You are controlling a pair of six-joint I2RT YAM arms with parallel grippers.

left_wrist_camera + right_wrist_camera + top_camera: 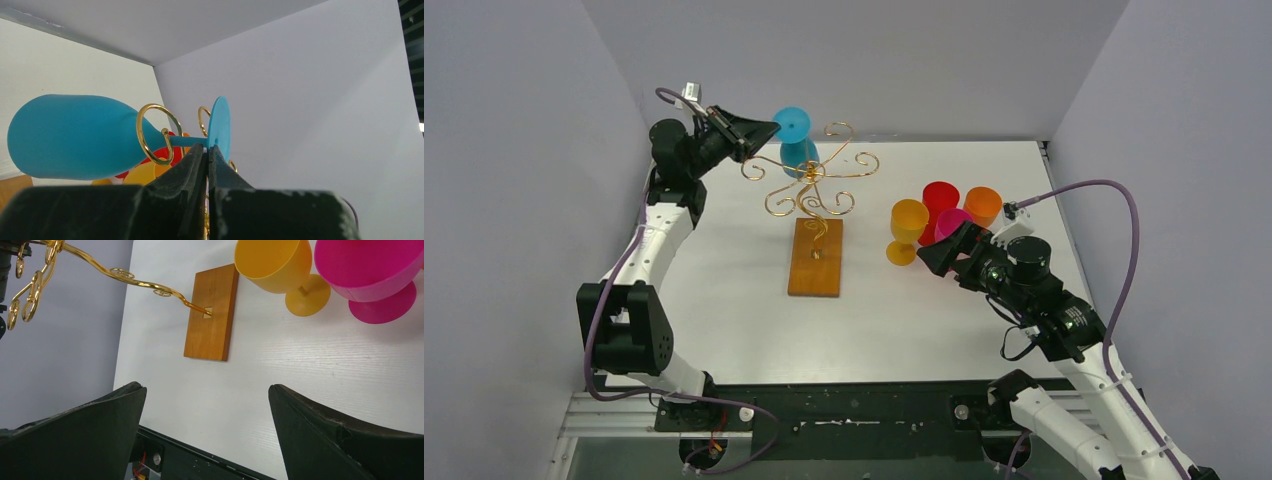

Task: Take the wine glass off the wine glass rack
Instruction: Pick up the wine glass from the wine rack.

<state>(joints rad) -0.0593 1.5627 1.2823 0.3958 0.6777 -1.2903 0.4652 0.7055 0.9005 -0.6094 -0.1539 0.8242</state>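
Early stage: touches shut left end effector (207,150) to foot disc edge of blue wine glass (796,140) hanging inverted on wine glass rack (816,258); leaves unhooking and lifting clear to do. Holds right end effector (205,390) agape, empty.

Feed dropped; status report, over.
Left pincer shut at foot disc edge of turquoise plastic wine glass, grip unconfirmed. Right pincer open, empty. Glass hangs on gold wire rack, ring circling stem.

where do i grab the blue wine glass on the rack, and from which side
Probably the edge of the blue wine glass's foot disc. It hangs bowl down; the bowl is too wide, and the disc would stop slipping. Come from the left, clear of the other scrolls.
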